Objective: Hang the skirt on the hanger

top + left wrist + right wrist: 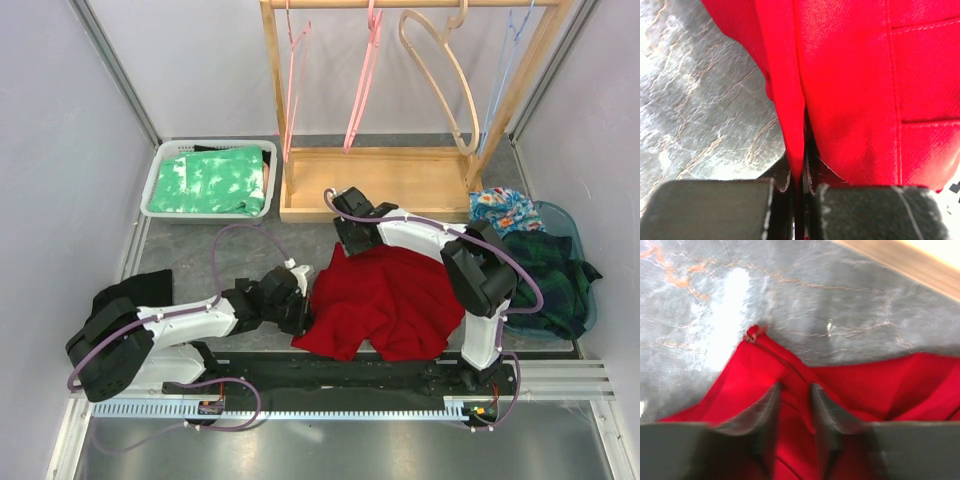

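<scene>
Left gripper (799, 176) is clamped on a fold of the smooth red skirt (395, 300), crumpled between both arms, with bare marbled table (700, 100) beside it. Right gripper (795, 405) straddles the zipper edge; it is not pinching yet.

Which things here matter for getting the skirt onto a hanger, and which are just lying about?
For the job: red skirt, hangers on the wooden rack, left gripper pinching a skirt fold, right gripper open over its edge.

Lying about: white basket with green cloth, blue tub of plaid clothes, black cloth by the left arm.
</scene>
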Available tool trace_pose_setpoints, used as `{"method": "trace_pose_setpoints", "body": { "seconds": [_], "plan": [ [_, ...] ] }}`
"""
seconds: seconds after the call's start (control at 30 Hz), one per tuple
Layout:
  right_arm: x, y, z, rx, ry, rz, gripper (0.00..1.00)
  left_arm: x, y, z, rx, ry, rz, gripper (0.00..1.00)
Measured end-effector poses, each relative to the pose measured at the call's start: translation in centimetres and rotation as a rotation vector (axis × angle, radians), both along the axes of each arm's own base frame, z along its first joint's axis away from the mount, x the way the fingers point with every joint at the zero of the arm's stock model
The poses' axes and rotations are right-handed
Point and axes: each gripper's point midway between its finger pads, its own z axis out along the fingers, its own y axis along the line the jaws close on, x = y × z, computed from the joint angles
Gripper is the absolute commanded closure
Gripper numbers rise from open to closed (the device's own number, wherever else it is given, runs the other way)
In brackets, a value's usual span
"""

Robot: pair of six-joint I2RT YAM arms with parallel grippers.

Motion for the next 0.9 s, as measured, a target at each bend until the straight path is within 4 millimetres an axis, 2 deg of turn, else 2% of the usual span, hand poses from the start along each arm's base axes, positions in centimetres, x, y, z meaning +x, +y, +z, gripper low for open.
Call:
{"method": "trace_pose_setpoints", "body": {
  "seconds": [0.03, 0.07, 0.17, 0.23, 0.33, 0.43, 0.53, 0.63, 0.7, 0.73, 0.8, 0.87, 0.9],
  "plan": [
    [-0.2, 0.2, -0.2, 0.018, 0.012, 0.01, 0.97, 0.0, 0.1, -0.1, 0.007, 0.002, 0.002, 0.98],
    [-0.3, 0.4, -0.3, 0.032, 0.023, 0.018, 1.0, -0.1, 0.3, -0.2, 0.014, 0.006, 0.004, 0.98],
    [-0.4, 0.3, -0.5, 0.055, 0.03, 0.01, 1.0, -0.1, 0.8, -0.3, 0.04, 0.004, 0.017, 0.98],
    [-0.4, -0.2, 0.1, 0.054, 0.017, -0.004, 1.0, 0.3, 1.2, 0.2, 0.064, -0.009, 0.036, 0.98],
    [-0.3, -1.2, 3.1, 0.05, -0.045, -0.038, 1.0, 1.6, 1.5, 1.9, 0.106, -0.056, 0.08, 0.98],
    [0.0, -2.4, 8.4, 0.082, -0.159, -0.078, 1.0, 4.4, 1.3, 5.7, 0.133, -0.154, 0.147, 0.98],
    [-0.1, -4.0, 15.9, 0.16, -0.319, -0.128, 1.0, 7.8, 1.2, 10.8, 0.129, -0.267, 0.22, 0.98],
    [-1.0, -5.8, 23.8, 0.269, -0.487, -0.171, 1.0, 11.3, 1.9, 16.2, 0.101, -0.369, 0.305, 0.98],
    [-2.0, -7.0, 27.9, 0.333, -0.574, -0.19, 1.0, 13.1, 2.7, 19.5, 0.082, -0.427, 0.352, 0.98],
    [-2.6, -7.6, 30.1, 0.369, -0.619, -0.197, 1.0, 14.1, 3.2, 21.8, 0.067, -0.468, 0.379, 0.98],
    [-3.8, -8.7, 33.4, 0.422, -0.685, -0.209, 1.0, 15.1, 3.8, 25.3, 0.039, -0.532, 0.407, 0.98],
    [-4.8, -9.5, 35.5, 0.461, -0.727, -0.216, 1.0, 15.5, 4.1, 29.0, 0.002, -0.599, 0.415, 0.98],
    [-5.3, -9.9, 36.1, 0.474, -0.74, -0.218, 1.0, 15.5, 4.1, 30.3, -0.01, -0.62, 0.415, 0.98]
  ]
}}
